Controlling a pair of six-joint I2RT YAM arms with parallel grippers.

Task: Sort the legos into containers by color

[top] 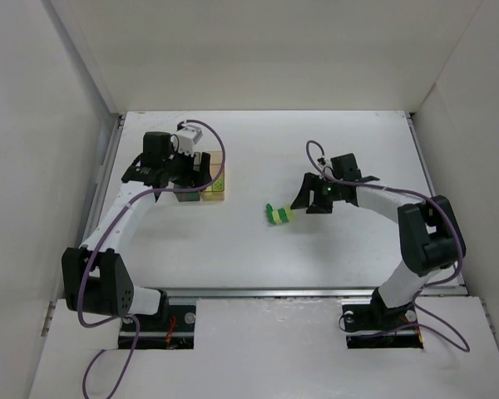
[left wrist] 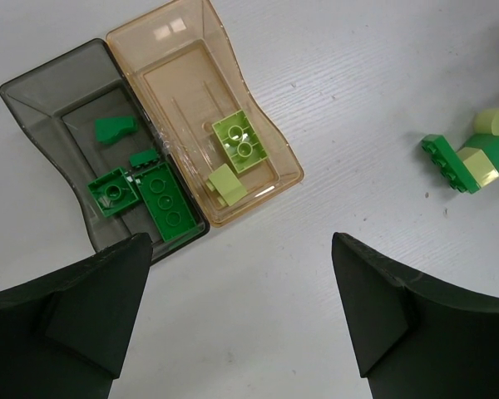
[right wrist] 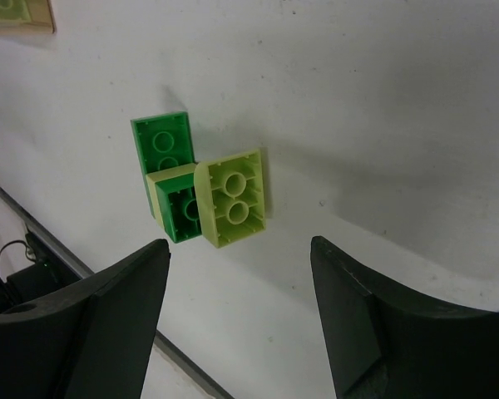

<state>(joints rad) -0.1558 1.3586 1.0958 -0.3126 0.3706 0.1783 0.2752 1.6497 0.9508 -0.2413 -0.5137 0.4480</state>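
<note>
The two joined containers sit at the table's left, the smoky grey one [left wrist: 41, 100] beside the amber one [left wrist: 183, 50]. Several dark green legos [left wrist: 166, 199] lie in the grey one. Two pale yellow-green legos [left wrist: 241, 141] lie in the amber one. A loose clump of legos [top: 278, 214] rests mid-table: two dark green bricks and two pale yellow-green ones, alternating. My left gripper [left wrist: 241, 283] hovers open over the containers [top: 212, 187], empty. Just short of the clump, my right gripper [right wrist: 239, 274] is open and touches nothing.
White walls enclose the table on the left, back and right. A metal rail [right wrist: 58, 241] runs along the near table edge below the clump. Purple cables loop off both arms. A corner of the amber container [right wrist: 17, 15] shows at the top left of the right wrist view.
</note>
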